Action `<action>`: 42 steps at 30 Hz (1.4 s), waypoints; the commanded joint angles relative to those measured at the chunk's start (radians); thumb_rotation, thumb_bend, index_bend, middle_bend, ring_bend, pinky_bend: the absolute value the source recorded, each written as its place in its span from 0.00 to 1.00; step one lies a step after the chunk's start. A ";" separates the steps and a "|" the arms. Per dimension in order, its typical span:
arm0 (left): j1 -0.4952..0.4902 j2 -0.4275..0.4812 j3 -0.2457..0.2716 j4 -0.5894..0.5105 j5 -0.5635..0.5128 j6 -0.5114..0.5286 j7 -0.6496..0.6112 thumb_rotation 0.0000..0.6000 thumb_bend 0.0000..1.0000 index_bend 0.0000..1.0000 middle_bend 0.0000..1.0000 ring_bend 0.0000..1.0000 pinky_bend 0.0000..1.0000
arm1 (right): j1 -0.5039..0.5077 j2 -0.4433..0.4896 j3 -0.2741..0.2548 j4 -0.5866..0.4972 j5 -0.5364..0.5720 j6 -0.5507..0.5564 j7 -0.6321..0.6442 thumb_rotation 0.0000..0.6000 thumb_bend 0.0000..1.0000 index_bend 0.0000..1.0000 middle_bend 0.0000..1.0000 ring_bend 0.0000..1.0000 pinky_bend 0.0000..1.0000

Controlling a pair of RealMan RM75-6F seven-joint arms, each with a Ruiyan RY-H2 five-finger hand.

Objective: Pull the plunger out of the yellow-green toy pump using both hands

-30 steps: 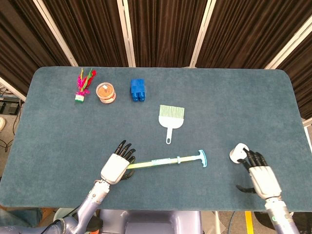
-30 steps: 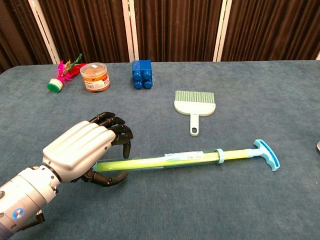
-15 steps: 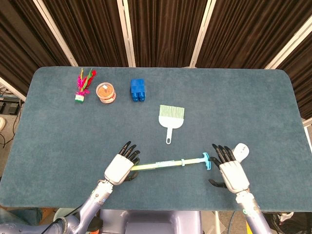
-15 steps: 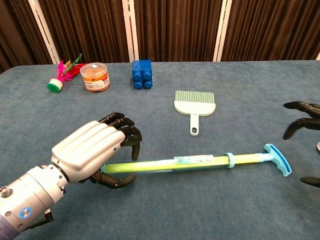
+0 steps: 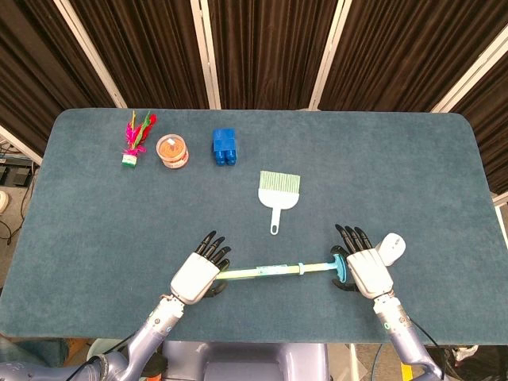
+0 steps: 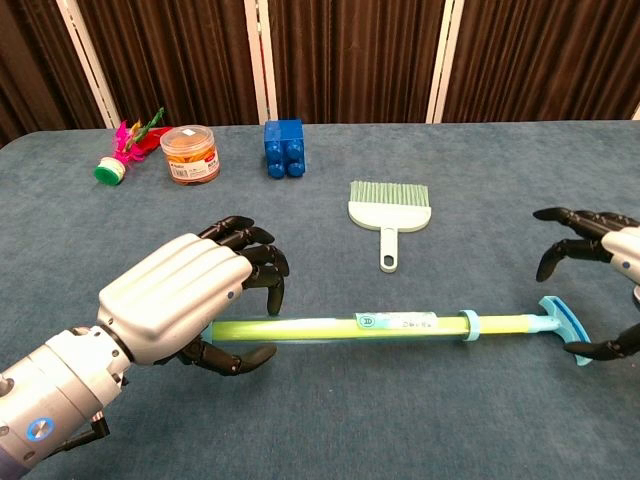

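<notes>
The left hand (image 6: pixel 175 300) grips the near-left end of the yellow-green toy pump (image 6: pixel 350 325), fingers curled over the barrel and thumb tucked under it. The pump lies flat along the near edge of the tabletop (image 5: pixel 397 167), running left to right, and it has slid a little to the right compared with 0.5 s ago, when its blue T-handle (image 6: pixel 562 330) sat further from the near-right corner in the head view.

Now the right hand (image 5: pixel 365 266): 1.0 s ago it was well off near the right edge, by the white round object (image 5: pixel 391 248); 0.5 s ago it hovered just beside the handle. Now it sits right over that handle, fingers spread above it and thumb hooked below in the chest view, still apart rather than clamped, so it is open around the handle and not yet gripping.

The plunger rod shows only a short yellow stretch between the blue collar (image 6: pixel 468 324) and the handle.

Further back, nothing has shifted: the green dustpan brush (image 5: pixel 279 193) mid-tabletop, the blue block (image 5: pixel 225 147), the orange-filled jar (image 5: pixel 172 150) and the feathered shuttlecock (image 5: pixel 135 139) lined up toward the far-left corner.
</notes>
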 commanded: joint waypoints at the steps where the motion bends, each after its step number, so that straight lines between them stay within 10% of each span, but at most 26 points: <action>1: -0.001 0.002 -0.001 -0.001 -0.002 0.000 0.004 1.00 0.54 0.68 0.24 0.10 0.06 | -0.002 -0.008 -0.013 0.021 0.011 -0.011 0.022 1.00 0.20 0.37 0.04 0.00 0.08; 42: -0.024 -0.009 -0.008 0.049 -0.030 -0.020 -0.026 1.00 0.53 0.68 0.24 0.10 0.06 | 0.015 -0.048 -0.005 0.049 0.063 -0.007 0.043 1.00 0.22 0.39 0.04 0.00 0.08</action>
